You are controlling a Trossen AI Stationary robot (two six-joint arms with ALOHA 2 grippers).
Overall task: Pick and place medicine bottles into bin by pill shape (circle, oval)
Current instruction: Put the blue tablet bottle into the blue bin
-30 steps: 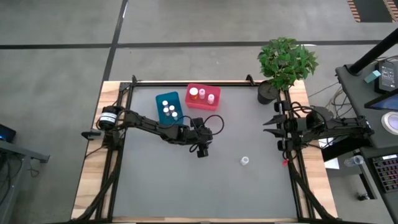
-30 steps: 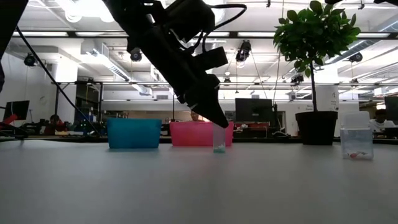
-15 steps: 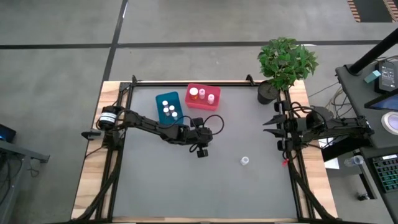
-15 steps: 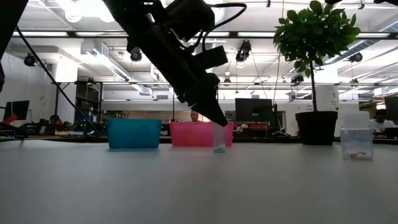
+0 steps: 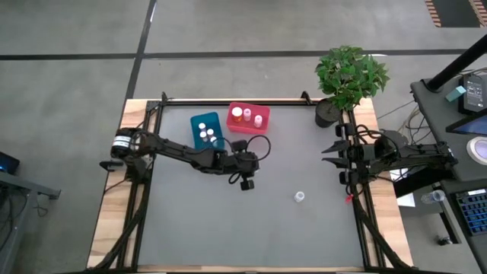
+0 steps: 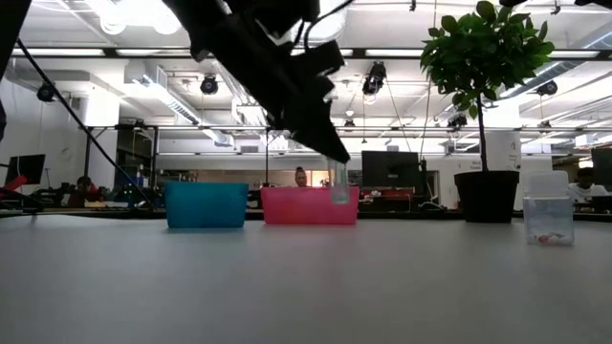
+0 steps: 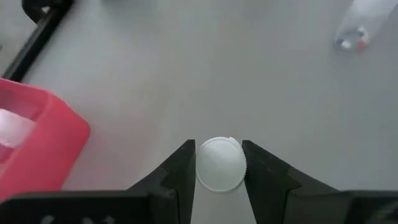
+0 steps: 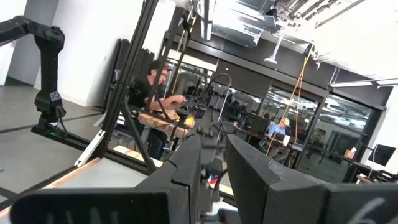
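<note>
My left gripper [image 5: 247, 183] is near the table's middle, in front of the bins, shut on a small clear bottle [image 6: 338, 183] with a white cap [image 7: 220, 163]. A second small bottle [image 5: 300, 197] stands on its base on the table, right of and nearer than the left gripper; it also shows in the low view [image 6: 548, 215] and the left wrist view [image 7: 360, 25]. A teal bin [image 5: 205, 131] and a red bin [image 5: 249, 118] at the far side each hold white-capped bottles, and the red bin also holds an orange one. My right gripper [image 5: 333, 156] waits at the table's right edge, narrowly open and empty. My left gripper pinches the bottle by the rim of its round white cap [image 7: 203, 165], one finger on either side. The fingers [image 6: 320, 143] slant down from above. The bottle hangs upright below the fingertips, lifted clear of the table.
A potted plant [image 5: 346, 76] stands at the table's far right corner. The red bin's wall [image 7: 37, 146] is close beside the left gripper. Open grey table surface [image 5: 228, 228] lies toward the near edge. People sit in the room beyond the table.
My left gripper has gone up with the bottle, which was down at the table surface and now hangs upright, clear of it. The gripper has closed on the bottle.
</note>
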